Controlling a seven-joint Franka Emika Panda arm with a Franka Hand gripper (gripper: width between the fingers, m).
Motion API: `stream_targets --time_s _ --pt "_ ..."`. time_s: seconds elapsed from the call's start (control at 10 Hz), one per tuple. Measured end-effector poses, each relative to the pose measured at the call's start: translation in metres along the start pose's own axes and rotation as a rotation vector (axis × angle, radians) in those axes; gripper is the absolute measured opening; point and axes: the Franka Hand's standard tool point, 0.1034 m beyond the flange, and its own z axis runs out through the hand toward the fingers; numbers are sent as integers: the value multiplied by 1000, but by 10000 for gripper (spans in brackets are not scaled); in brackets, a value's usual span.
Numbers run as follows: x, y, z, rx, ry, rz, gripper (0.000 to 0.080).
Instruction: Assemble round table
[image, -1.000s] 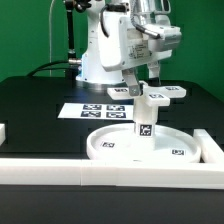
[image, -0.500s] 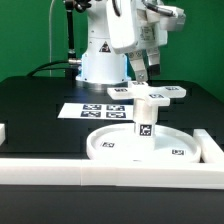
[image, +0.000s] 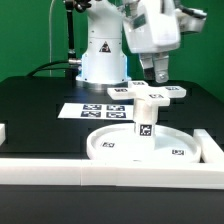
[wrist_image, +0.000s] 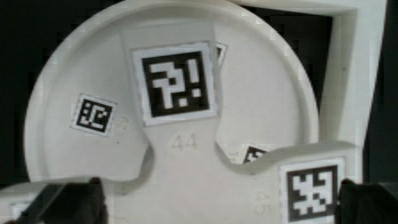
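I read no words, only square tags and faint numbers on the cross piece (image: 150, 94); my gripper (image: 158, 72) hangs above it, spread wide, empty.

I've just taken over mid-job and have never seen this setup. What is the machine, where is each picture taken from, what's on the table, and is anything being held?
The white machine at the back is a robot arm; its grasping end, the tool, hangs open above the parts and holds nothing.

One picture comes from a camera standing off the arm, facing the black table. The other comes from a camera on the wrist, looking closely down at the parts.

On the table, the round disc lies flat. The short leg stands upright in it, and the cross-shaped piece sits on top of the leg. Behind them lies the flat marker board, which only carries tags. White border rails edge the workspace.
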Motion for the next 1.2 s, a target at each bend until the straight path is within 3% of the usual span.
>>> stream_targets --time_s 0.4,0.6,0.8,1.2 --pt "1 1 0 -4 4 -278 649" --pt "2 1 0 -23 21 -641 649" --pt "-1 4 2 -73 -51 -948 649" --pt "2 2 4 -80 -76 -1248 649"
